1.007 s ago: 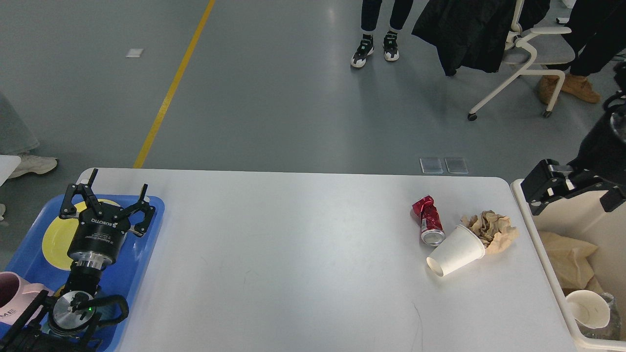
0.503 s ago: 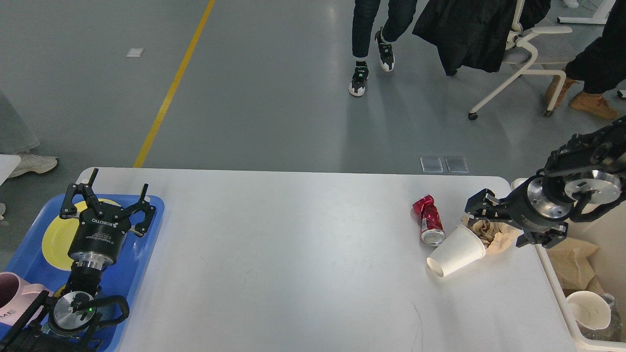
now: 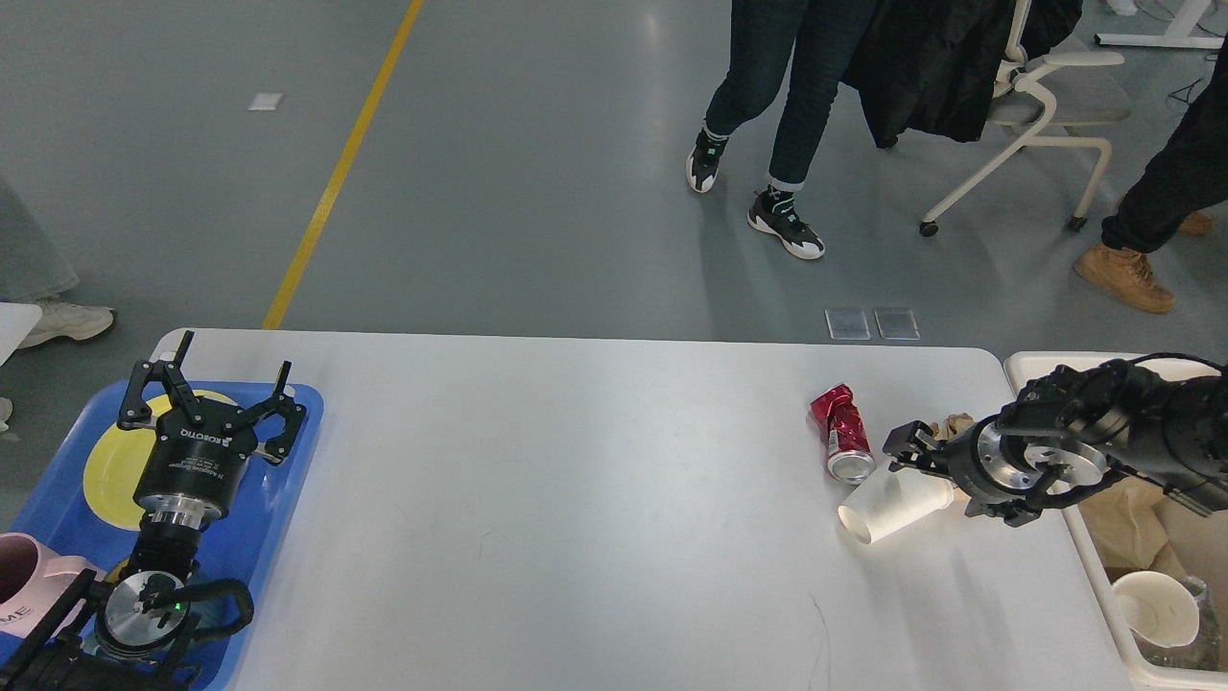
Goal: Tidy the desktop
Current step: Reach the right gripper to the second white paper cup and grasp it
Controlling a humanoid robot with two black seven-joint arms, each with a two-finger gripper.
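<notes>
The white desktop (image 3: 576, 509) fills the lower view. On its right side a crushed red can (image 3: 841, 434) lies next to a white paper cup (image 3: 887, 507) tipped on its side, base toward me. A crumpled brown paper (image 3: 956, 422) behind the cup is mostly hidden by my right gripper (image 3: 919, 463). That gripper sits low over the cup's mouth, dark and seen from above, its fingers open. My left gripper (image 3: 209, 379) stands open and empty above the blue tray (image 3: 283, 499) at the far left.
A yellow plate (image 3: 106, 470) and a pink mug (image 3: 21, 581) lie in the tray. A cream-white bin (image 3: 1041, 362) off the right edge holds brown paper and a paper cup (image 3: 1154, 605). People's legs and an office chair (image 3: 1046, 106) stand beyond the table.
My right arm swung in from over the bin, leftward and down, to the cup and brown paper. The can, cup and left arm stayed put. People behind walked.
</notes>
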